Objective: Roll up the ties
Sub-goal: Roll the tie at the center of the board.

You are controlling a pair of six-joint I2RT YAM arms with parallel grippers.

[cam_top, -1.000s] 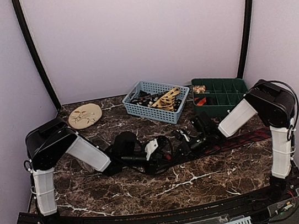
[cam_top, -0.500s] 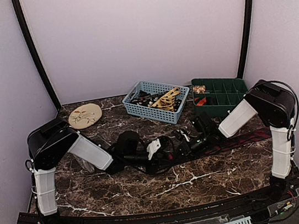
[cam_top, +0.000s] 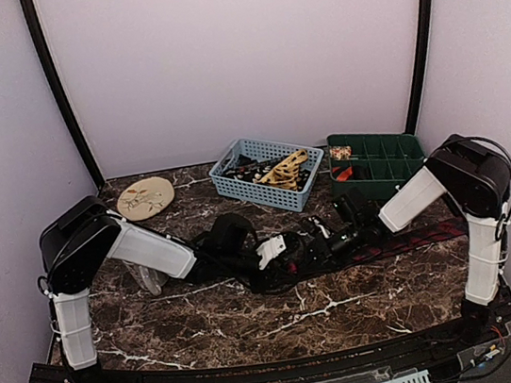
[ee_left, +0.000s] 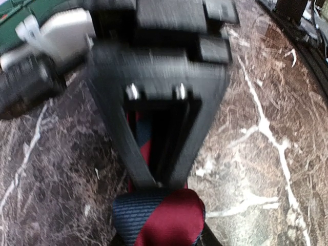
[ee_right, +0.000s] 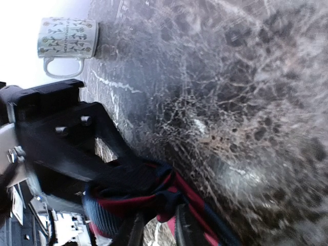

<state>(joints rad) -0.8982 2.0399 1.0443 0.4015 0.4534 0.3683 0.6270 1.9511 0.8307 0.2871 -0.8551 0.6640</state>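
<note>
Both my grippers meet at the middle of the brown marble table [cam_top: 255, 320]. My left gripper [ee_left: 160, 183] is nearly closed, pinching the navy fabric necktie with red diagonal stripes [ee_left: 159, 218], whose folded end bunches right at the fingertips. My right gripper [ee_right: 156, 228] has its fingers a little apart, with that fold lying against the tips but no clear clamp. The rest of the necktie trails flat toward the right edge. On the far side are a blue plastic basket [cam_top: 266, 196] and a green compartment tray [cam_top: 373, 136].

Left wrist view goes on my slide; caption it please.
Left gripper over the navy-and-red striped tie, fabric bunched ahead of it, on a brown marbled table.
</note>
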